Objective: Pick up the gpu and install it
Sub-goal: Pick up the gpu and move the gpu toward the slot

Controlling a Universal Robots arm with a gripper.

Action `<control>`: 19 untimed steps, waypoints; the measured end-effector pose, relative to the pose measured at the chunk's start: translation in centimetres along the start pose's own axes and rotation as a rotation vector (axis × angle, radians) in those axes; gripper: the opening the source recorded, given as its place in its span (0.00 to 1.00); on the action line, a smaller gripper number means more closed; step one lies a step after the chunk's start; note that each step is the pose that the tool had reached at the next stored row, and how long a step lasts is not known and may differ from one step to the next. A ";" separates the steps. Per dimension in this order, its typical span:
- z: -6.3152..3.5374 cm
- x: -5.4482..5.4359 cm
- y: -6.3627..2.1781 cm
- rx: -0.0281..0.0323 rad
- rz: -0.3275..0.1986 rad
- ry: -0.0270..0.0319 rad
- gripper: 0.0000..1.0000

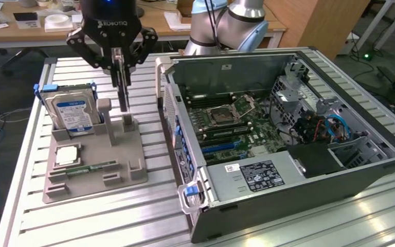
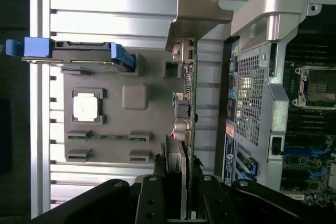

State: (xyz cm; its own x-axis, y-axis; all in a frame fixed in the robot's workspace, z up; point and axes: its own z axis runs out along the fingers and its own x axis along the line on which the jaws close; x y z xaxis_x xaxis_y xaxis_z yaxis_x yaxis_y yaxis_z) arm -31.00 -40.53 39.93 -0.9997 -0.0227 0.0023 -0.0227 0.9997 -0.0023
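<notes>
The gpu (image 1: pixel 123 98) is held upright and edge on by the claw (image 1: pixel 119 77) in the upper left of the exterior view. The claw's fingers are clamped on the card's upper part. The card hangs over the gray tray (image 1: pixel 125 172); it cannot be told if its low end touches it. The hard drive (image 1: pixel 74 113) is stood in the tray, just beside the card on the exterior view's left. A square chip (image 1: pixel 67 154) and a thin memory stick (image 1: pixel 91 168) are laid lower in the tray. The open computer case (image 1: pixel 362 170) is set on the exterior view's right.
</notes>
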 end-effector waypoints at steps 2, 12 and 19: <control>-0.16 0.0 0.00 0.0054 0.000 -0.0002 0.27; -0.18 0.0 0.00 0.0167 0.012 0.0004 0.27; -0.13 -0.8 -0.01 0.0166 0.012 -0.0008 0.27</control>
State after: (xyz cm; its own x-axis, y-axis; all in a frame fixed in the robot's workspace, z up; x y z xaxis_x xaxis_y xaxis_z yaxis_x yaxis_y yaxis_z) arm -30.22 -40.52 40.06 -0.9999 -0.0110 0.0013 -0.0110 0.9998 -0.0189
